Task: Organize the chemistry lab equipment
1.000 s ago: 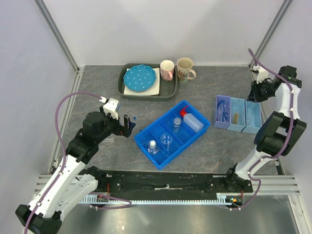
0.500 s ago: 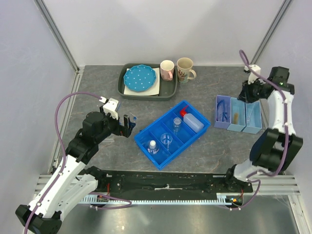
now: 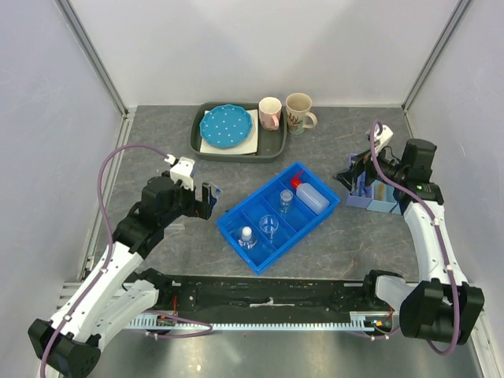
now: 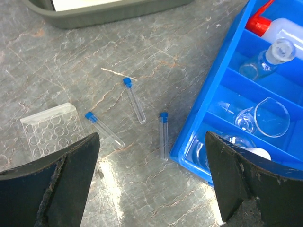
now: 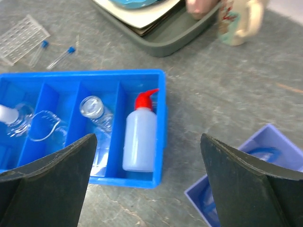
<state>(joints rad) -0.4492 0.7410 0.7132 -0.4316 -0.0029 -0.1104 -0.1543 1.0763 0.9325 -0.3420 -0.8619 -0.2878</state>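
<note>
A blue divided tray [image 3: 256, 190] holds a white squeeze bottle [image 3: 313, 197] with a red nozzle, a small flask [image 3: 285, 201], a beaker [image 3: 270, 227] and a capped vial [image 3: 247, 236]. In the right wrist view the squeeze bottle [image 5: 139, 137] lies below my open, empty right gripper [image 5: 148, 137]. Seen from above, the right gripper [image 3: 356, 169] hovers beside the blue-framed safety glasses [image 3: 361, 181] in a pale blue bin. My left gripper [image 4: 151, 142] hangs open over three blue-capped test tubes [image 4: 135, 100] and a clear tube rack [image 4: 52, 130] on the table.
A grey tray [image 3: 272, 150] with a blue dotted plate [image 3: 228, 126] stands at the back, two mugs [image 3: 299, 110] to its right. Three pale blue bins [image 3: 394, 209] sit in a row at the right. Walls close in the left, right and back sides.
My right arm has swung left from the back right corner to hover over the pale blue bins, and its jaws have gone from nearly shut to wide open. The left arm has barely moved.
</note>
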